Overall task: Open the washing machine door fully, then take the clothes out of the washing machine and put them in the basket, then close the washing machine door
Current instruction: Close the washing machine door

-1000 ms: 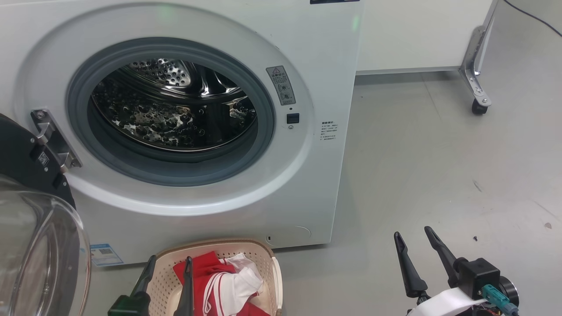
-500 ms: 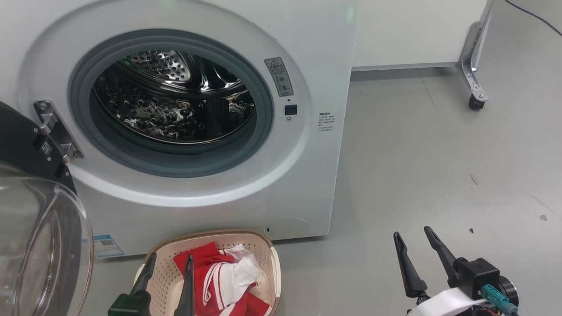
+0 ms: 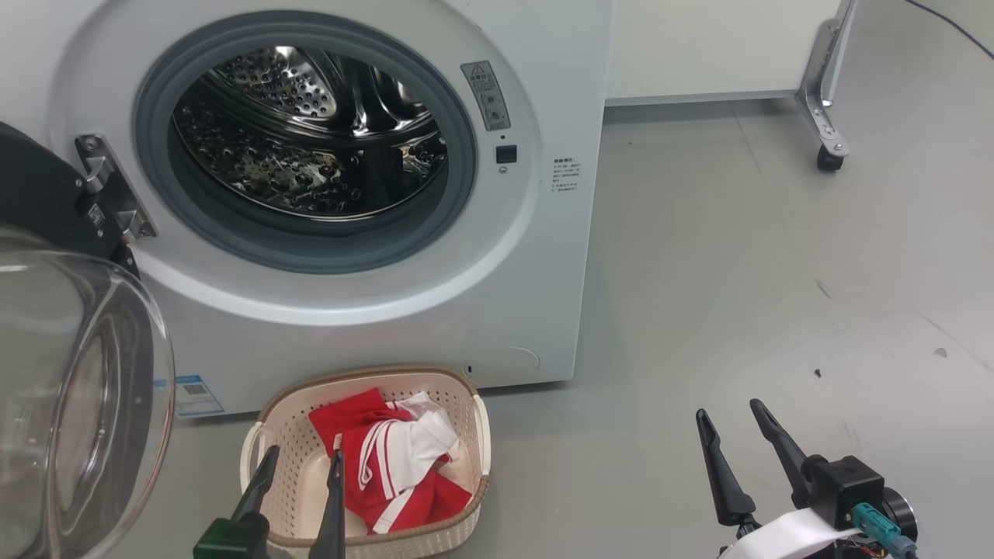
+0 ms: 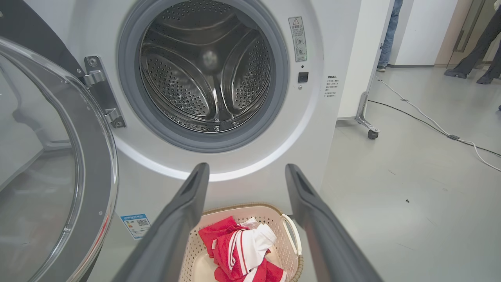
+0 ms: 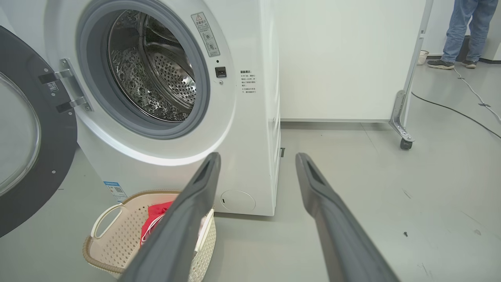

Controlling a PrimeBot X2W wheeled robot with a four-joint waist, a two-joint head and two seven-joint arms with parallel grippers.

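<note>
**Clerk:** Largest items?

**Keeper:** One washing machine (image 3: 543, 256), white, is recorded, its one steel drum (image 3: 311, 147) seen through the open mouth. One washing machine door (image 3: 39, 186), black with a glass bowl, is swung wide on the left.

**Clerk:** Containers?

**Keeper:** One basket (image 3: 365, 374) is set on the floor (image 3: 738, 272) just before the machine, with two loop handles counted. The clothes (image 3: 388, 466) are entered as one red-and-white bundle inside it; the separate garments cannot be counted.

**Clerk:** Grippers?

**Keeper:** Two. The left gripper (image 3: 304, 462) is held over the basket's near edge, its two fingers spread and nothing pinched. The right gripper (image 3: 728, 411) is held over floor well apart, its fingers likewise spread.
</note>
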